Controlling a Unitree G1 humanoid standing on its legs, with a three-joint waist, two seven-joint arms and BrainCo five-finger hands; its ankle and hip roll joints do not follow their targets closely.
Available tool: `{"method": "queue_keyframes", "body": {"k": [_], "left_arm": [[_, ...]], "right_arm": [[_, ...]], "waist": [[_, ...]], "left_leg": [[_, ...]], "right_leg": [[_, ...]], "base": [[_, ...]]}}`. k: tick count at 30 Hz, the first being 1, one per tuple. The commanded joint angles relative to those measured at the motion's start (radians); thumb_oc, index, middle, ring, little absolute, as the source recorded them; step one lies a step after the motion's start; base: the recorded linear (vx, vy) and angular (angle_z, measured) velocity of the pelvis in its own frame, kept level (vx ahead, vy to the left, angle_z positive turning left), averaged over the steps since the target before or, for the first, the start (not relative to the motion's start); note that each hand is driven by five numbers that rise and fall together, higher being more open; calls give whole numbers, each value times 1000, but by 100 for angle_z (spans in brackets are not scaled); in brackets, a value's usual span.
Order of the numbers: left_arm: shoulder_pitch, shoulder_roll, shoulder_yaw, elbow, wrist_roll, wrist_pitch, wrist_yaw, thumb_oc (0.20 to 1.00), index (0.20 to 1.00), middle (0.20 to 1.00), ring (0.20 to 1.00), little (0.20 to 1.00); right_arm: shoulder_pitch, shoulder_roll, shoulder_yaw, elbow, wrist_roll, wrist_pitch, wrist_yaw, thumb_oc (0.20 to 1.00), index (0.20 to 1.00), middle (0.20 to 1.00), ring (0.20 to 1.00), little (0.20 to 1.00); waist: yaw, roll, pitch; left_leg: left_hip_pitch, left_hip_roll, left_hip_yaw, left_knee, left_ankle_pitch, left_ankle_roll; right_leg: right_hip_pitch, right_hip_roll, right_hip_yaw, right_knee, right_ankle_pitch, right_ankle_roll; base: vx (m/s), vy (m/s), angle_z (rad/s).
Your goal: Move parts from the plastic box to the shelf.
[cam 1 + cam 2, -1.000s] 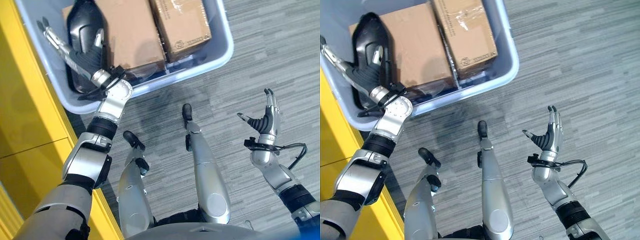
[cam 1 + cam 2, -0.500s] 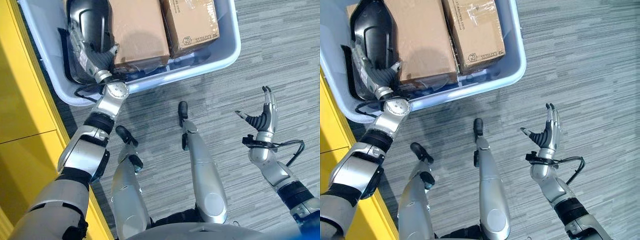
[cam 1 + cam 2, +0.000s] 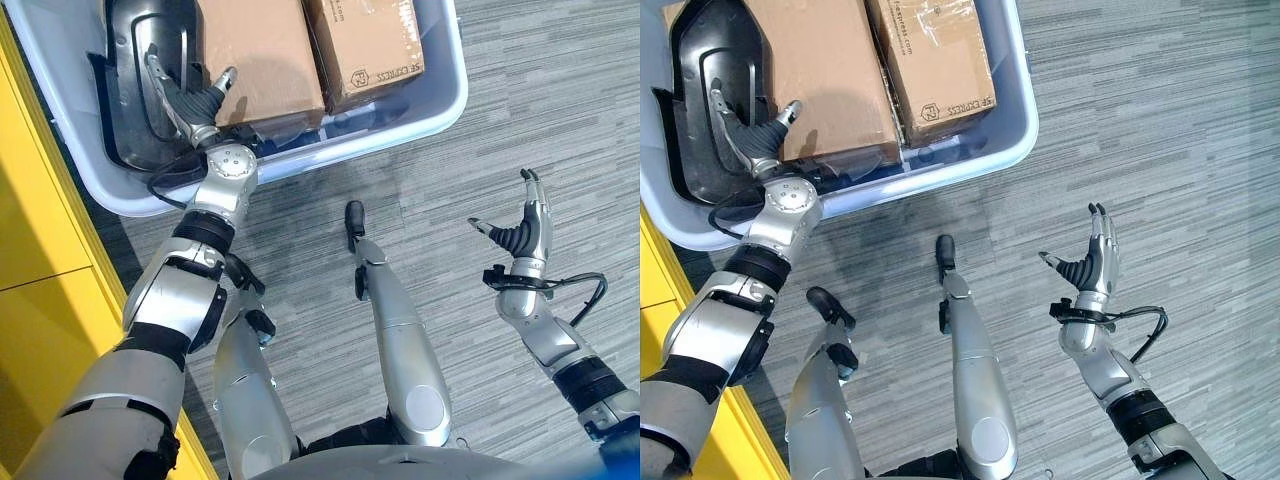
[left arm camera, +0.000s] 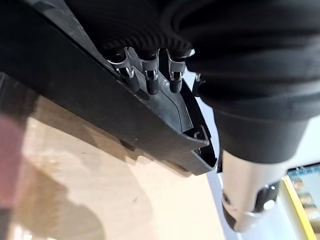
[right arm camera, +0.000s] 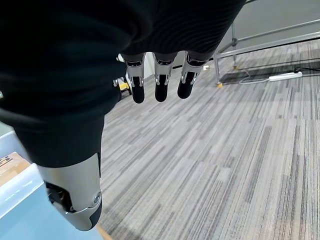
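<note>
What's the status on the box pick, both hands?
Left hand open, fingers against black part in plastic box. Right hand open, idle over floor. Cardboard boxes crowd alongside.

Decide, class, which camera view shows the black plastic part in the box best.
The right eye view: the black plastic part shows nearly whole in the plastic box, under the left hand. The left eye view crops its top; the left wrist view shows one edge.

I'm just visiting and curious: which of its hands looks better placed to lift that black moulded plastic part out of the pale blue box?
The left hand: it is already in the pale blue plastic box, fingers at the black moulded part. The right hand hangs open over the floor, well away.
</note>
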Motion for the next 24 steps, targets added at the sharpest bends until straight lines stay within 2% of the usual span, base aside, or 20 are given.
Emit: {"method": "queue_keyframes", "body": {"k": [1, 7, 15, 17, 21, 22, 24], "left_arm": [[103, -60, 35, 74, -166, -30, -174, 1000, 1000, 1000, 1000, 1000], [66, -101, -38, 16, -133, -49, -228, 1000, 1000, 1000, 1000, 1000], [53, -164, -104, -35, -132, -35, -289, 1000, 1000, 1000, 1000, 1000], [56, -185, -112, -48, -129, -22, -276, 1000, 1000, 1000, 1000, 1000], [63, -191, -113, -65, -93, -22, -180, 1000, 1000, 1000, 1000, 1000], [62, -184, -110, -65, -31, -25, -131, 1000, 1000, 1000, 1000, 1000], [34, -139, -103, -84, 183, -45, 67, 1000, 1000, 1000, 1000, 1000]], "right_arm": [[-24, -9, -4, -4, 30, 16, -10, 1000, 1000, 1000, 1000, 1000], [-36, -22, -3, -34, 34, 43, 17, 1000, 1000, 1000, 1000, 1000], [-38, -23, -7, -39, 29, 50, 27, 1000, 1000, 1000, 1000, 1000], [-35, -22, -10, -42, 21, 49, 30, 1000, 1000, 1000, 1000, 1000], [-27, -31, -13, -64, 18, 48, 32, 1000, 1000, 1000, 1000, 1000], [-27, -30, -11, -65, 14, 43, 30, 1000, 1000, 1000, 1000, 1000], [-18, -36, -8, -69, 19, 21, 26, 1000, 1000, 1000, 1000, 1000]], "waist": [[-12, -61, -21], [-34, -70, -21], [-54, -68, -21], [-60, -70, -21], [-62, -73, -21], [-62, -73, -21], [-58, -70, -21]], "left_leg": [[-98, 2, -30, 194, -156, 7], [-82, 11, -10, 185, -149, 8], [-67, 15, 11, 183, -150, 11], [-63, 17, 16, 179, -147, 11], [-61, 19, 18, 178, -146, 10], [-60, 19, 18, 181, -148, 9], [-60, 21, 18, 185, -149, 9]], "right_leg": [[33, 13, -78, -10, -81, 19], [40, 23, -67, -7, -82, 12], [46, 28, -56, -9, -82, 9], [46, 31, -50, -10, -80, 8], [47, 35, -48, -13, -80, 6], [47, 37, -46, -10, -83, 5], [49, 35, -45, -9, -88, 2]], "base": [[0, -33, 2], [4, 6, -1], [8, 9, -5], [0, 0, 0], [8, -22, -5], [0, -34, -5], [-2, -30, -4]]}}
